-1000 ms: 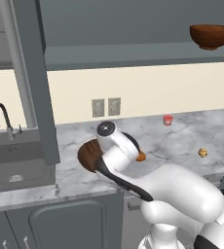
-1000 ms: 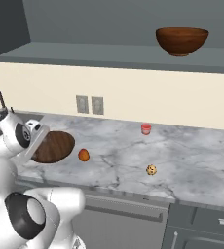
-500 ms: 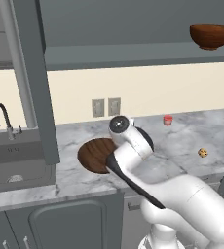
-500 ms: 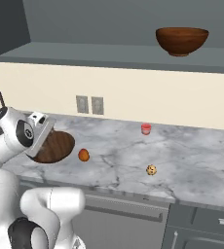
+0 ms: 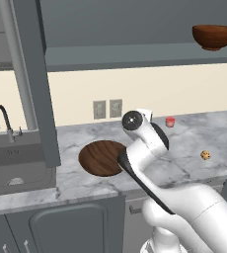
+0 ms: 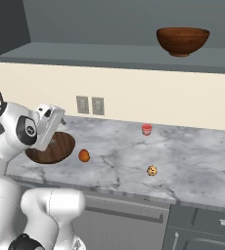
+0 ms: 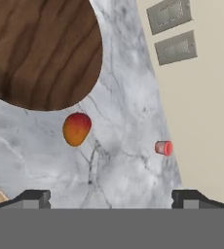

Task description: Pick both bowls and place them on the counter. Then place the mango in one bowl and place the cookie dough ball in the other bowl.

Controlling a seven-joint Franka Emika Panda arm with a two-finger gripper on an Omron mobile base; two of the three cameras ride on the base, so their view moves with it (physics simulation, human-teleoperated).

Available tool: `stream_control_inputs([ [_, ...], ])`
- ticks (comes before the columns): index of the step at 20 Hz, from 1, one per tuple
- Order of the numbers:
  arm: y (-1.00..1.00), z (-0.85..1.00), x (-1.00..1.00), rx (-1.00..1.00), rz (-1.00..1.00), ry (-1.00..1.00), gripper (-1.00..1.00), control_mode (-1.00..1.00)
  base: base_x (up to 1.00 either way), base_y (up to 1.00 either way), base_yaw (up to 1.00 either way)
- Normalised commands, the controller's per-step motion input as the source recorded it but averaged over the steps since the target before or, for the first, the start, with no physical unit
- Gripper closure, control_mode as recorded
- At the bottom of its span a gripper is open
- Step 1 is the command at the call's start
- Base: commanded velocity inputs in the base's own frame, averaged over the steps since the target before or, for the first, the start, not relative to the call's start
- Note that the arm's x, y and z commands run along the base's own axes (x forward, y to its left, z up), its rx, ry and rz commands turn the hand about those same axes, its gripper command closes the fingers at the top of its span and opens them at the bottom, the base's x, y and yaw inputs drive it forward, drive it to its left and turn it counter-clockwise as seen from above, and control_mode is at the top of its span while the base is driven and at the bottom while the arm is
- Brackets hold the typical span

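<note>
Dark brown bowl (image 6: 51,148) sits on the desk (image 6: 192,166) beside the mango (image 6: 84,156), ready for loading; the empty end effector (image 7: 111,197), fingers wide, hovers above; reddish bowl (image 6: 182,41) waits on the shelf (image 6: 85,52).

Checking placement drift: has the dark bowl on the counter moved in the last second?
No. The dark bowl sits in the same spot, below the wall outlets and left of the mango.

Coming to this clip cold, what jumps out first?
A reddish-brown bowl sits alone high on the grey shelf, while the wide dark bowl lies on the marble counter. Beside it are the orange mango and, further right, the speckled dough ball.
</note>
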Motion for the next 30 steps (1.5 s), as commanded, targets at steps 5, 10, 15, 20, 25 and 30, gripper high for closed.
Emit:
stream_control_inputs([
  [5, -0.54, 0.3, 0.0, -0.03, -0.11, -0.05, -1.0, -1.0, 0.0, 0.0, 0.0],
  [10, -0.63, 0.23, 0.0, 0.0, -0.1, -0.02, -1.0, -1.0, 0.0, 0.0, 0.0],
  [15, -0.72, 0.17, 0.0, 0.0, -0.1, 0.0, -1.0, -1.0, 0.0, 0.0, 0.0],
  [20, -0.79, 0.12, -0.15, 0.02, -0.12, 0.0, -1.0, -1.0, 0.0, 0.0, 0.0],
  [25, -0.66, 0.38, -0.57, 0.01, -0.07, -0.11, -1.0, -1.0, 0.0, 0.0, 0.0],
  [30, -0.54, 0.6, -0.7, 0.0, -0.11, -0.25, -1.0, -1.0, 0.0, 0.0, 0.0],
])
